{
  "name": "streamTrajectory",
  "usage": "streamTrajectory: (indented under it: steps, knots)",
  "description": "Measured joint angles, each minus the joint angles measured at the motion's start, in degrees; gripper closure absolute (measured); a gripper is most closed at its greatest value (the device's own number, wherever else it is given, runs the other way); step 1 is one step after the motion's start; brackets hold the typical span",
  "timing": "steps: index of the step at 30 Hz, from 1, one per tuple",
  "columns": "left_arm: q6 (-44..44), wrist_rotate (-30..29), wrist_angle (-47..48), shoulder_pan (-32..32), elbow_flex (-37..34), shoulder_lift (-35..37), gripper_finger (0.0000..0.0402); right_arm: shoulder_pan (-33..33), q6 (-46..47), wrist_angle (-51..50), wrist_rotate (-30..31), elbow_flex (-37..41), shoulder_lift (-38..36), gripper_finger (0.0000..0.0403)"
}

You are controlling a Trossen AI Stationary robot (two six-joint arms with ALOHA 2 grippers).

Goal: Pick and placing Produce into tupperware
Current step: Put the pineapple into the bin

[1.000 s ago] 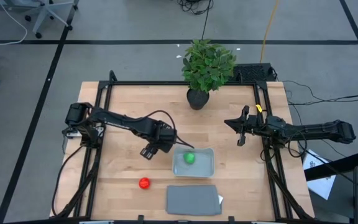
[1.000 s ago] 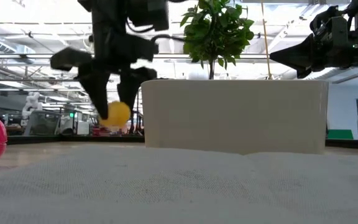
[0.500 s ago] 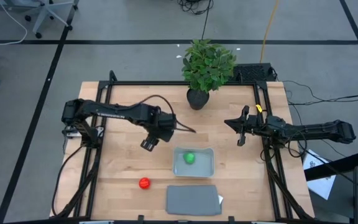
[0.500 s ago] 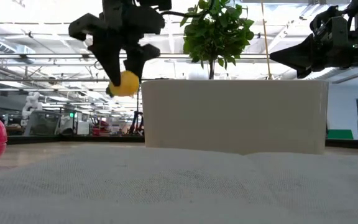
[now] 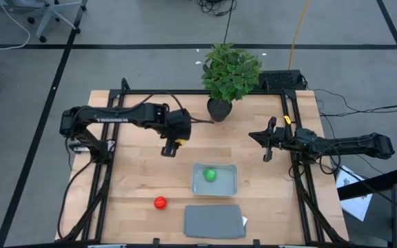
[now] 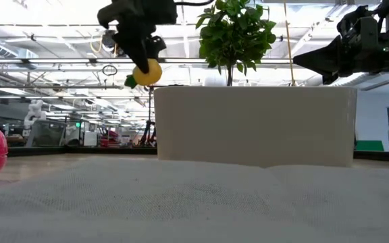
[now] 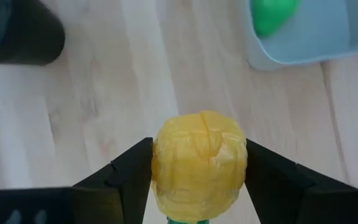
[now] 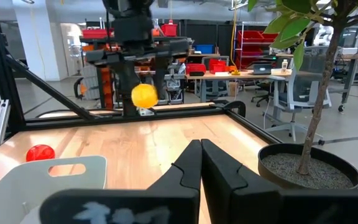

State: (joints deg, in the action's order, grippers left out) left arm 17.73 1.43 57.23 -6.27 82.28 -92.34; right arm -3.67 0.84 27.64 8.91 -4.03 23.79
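**Yellow fruit held aloft, short of the tub**

The left gripper (image 5: pixel 171 147) is clamped on the yellow fruit (image 7: pixel 199 163), raised above the table. The tupperware (image 5: pixel 227 187), holding the green fruit (image 5: pixel 211 175), lies toward the front edge and toward the right arm. The red fruit (image 5: pixel 159 202) rests on the table. The right gripper (image 5: pixel 267 149) waits pressed together, farther off. No legible writing.

Bright even overhead light, blurred foreground

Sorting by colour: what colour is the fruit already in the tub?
Green, clearest in the high view.
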Motion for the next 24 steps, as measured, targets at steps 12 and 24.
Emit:
streamTrajectory:
  steps: [12, 24]
  knots:
    - [-1.21, 0.07, -10.1, 2.18, 0.0, -0.62, 0.0179, 0.0, 0.0, 0.0, 0.0, 0.0, 0.0, 0.0403]
    - [-3.25, 3.56, -13.8, 4.06, 6.59, -7.51, 0.0179, -0.02, 0.0, 0.55, 0.0, 0.0, 0.02, 0.0403]
